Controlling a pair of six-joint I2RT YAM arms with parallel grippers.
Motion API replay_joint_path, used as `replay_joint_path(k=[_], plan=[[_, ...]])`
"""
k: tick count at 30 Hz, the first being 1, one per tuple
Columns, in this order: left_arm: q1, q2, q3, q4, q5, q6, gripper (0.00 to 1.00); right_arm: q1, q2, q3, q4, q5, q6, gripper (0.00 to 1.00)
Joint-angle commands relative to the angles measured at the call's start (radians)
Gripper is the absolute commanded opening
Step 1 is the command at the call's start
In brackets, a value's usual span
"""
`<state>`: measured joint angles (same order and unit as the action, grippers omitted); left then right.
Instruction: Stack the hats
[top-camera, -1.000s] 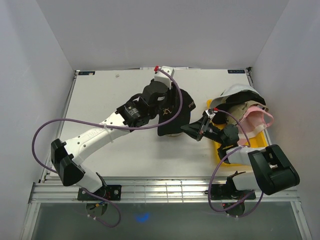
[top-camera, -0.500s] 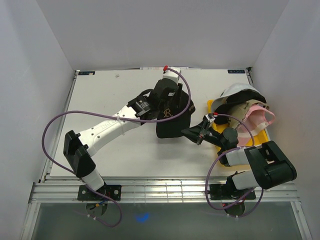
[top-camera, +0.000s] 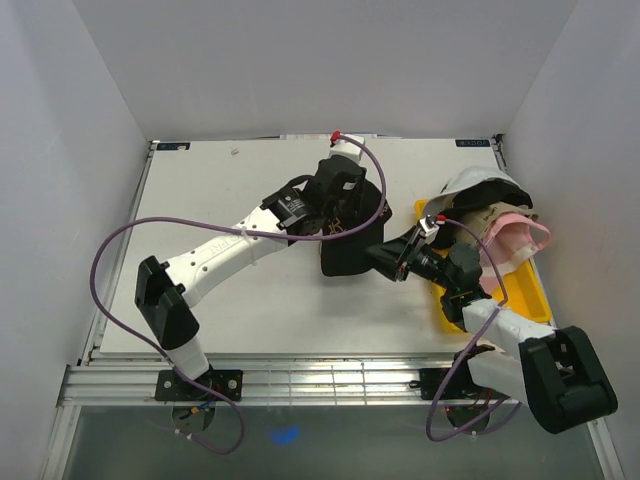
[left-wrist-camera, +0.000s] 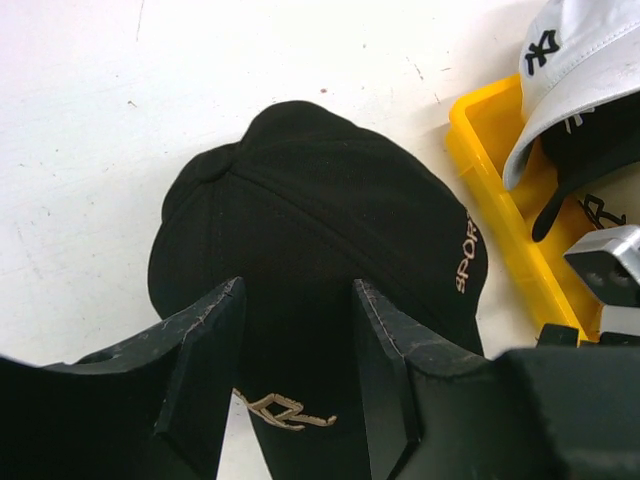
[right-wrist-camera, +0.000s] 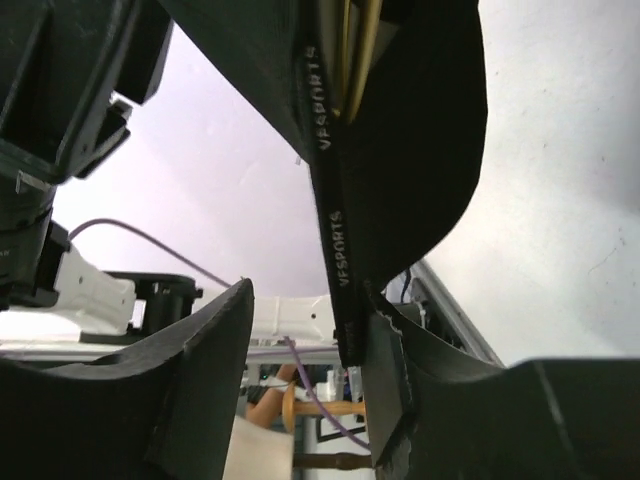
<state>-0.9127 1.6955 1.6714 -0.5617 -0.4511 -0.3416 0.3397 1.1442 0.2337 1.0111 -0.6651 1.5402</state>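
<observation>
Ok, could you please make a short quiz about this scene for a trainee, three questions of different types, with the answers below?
1. True or false: the white cap with the NY logo lies over the yellow tray.
2. Which cap shows between the fingers of the left tool?
A) the pink cap
B) the black cap
C) the tan cap
3. Short answer: in the top view, which tool is nearer to the yellow tray, the left tool or the right tool?

Key: 1 true; 2 B; 3 the right tool.
</observation>
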Motion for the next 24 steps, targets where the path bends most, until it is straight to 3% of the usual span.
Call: replay_joint_path(k=[1,6,14,17,20,24], plan=[[-0.002,0.013,0.034,-0.047,0.009,-0.010,0.57,-0.005,-0.101,0.116,-0.420,0.093,-0.227,0.56],[-0.008,0.027,0.040,-0.050,0.012,-0.016,0.56,-0.007,-0.144,0.209,-0.704,0.131,-0.333,0.73],[-0.018,0.059,0.085,-0.072,0.009,-0.016,0.56,-0.005,-0.170,0.378,-1.101,0.288,-0.552,0.80],[-0.025,0.078,0.105,-0.086,0.006,-0.013,0.56,-0.005,-0.172,0.418,-1.177,0.329,-0.597,0.78],[-0.035,0.092,0.126,-0.101,-0.008,-0.014,0.56,-0.004,-0.167,0.443,-1.219,0.361,-0.629,0.62],[-0.038,0.095,0.140,-0.109,-0.015,-0.016,0.56,-0.005,-0.152,0.464,-1.243,0.381,-0.661,0.52]])
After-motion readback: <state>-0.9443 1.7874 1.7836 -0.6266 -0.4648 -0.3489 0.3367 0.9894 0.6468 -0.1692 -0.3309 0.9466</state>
